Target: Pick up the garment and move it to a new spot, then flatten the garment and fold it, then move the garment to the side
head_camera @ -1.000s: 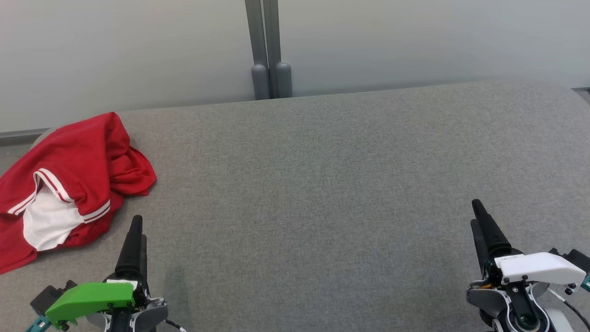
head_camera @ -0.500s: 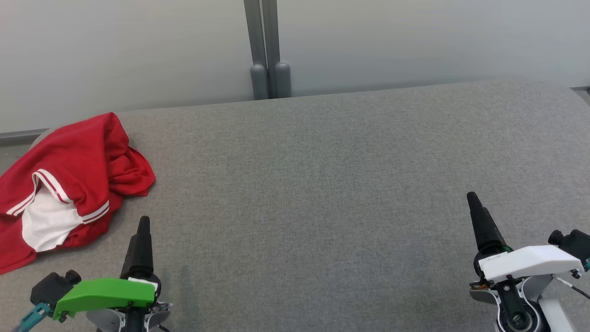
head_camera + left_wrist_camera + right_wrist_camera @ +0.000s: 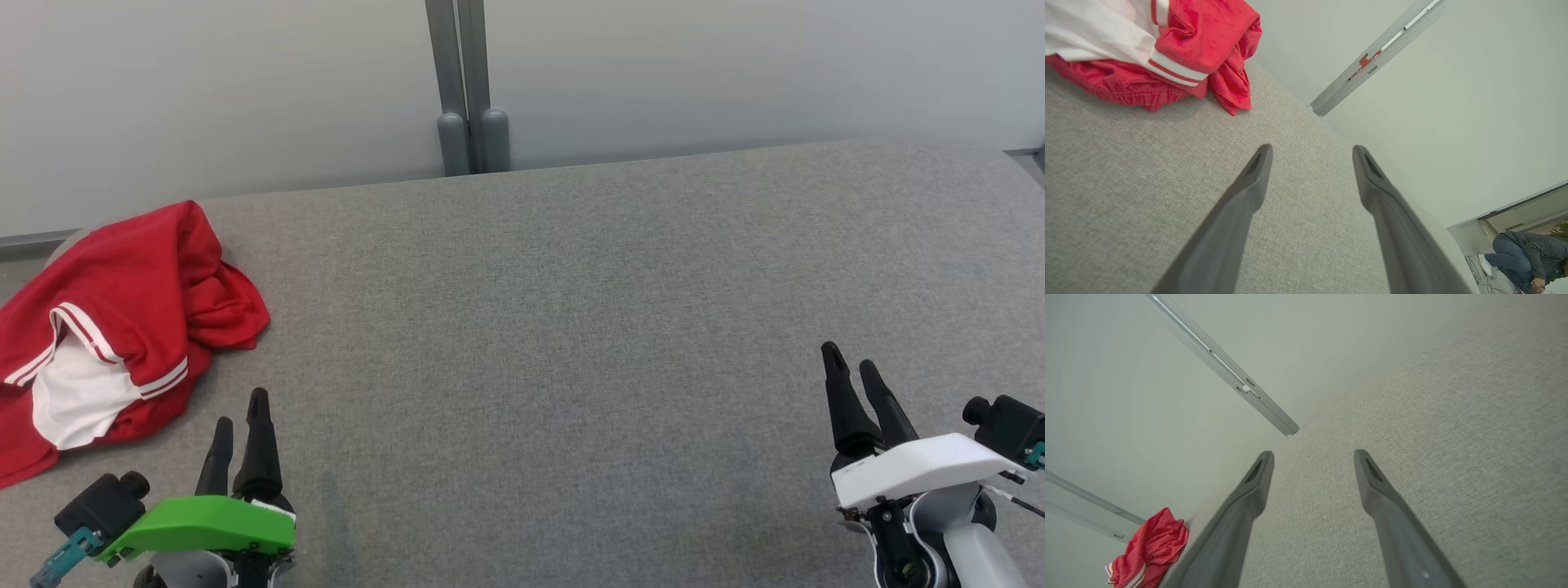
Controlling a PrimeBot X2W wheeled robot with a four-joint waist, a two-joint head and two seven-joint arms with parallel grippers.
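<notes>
The garment [image 3: 122, 318] is a crumpled red piece with white stripes and a white inner panel, lying at the far left of the grey fabric surface [image 3: 571, 310]. The left wrist view has it at the top left [image 3: 1200, 45], and the right wrist view at the bottom left [image 3: 1151, 547]. My left gripper [image 3: 241, 408] stands open near the front left, a short way to the right of and below the garment, with nothing between its fingers [image 3: 1249, 192]. My right gripper [image 3: 849, 359] is open too at the front right, far from the garment, its fingers [image 3: 1376, 486] over bare fabric.
A pale wall runs behind the surface, with a grey vertical post [image 3: 465, 90] at its middle. A person [image 3: 1527, 253] crouches on the floor far off in the left wrist view. Wide bare fabric lies between my two grippers.
Both wrists have turned, so that each gripper now shows two separate fingers instead of one. The left gripper has stayed about in place. The head camera has shifted slightly.
</notes>
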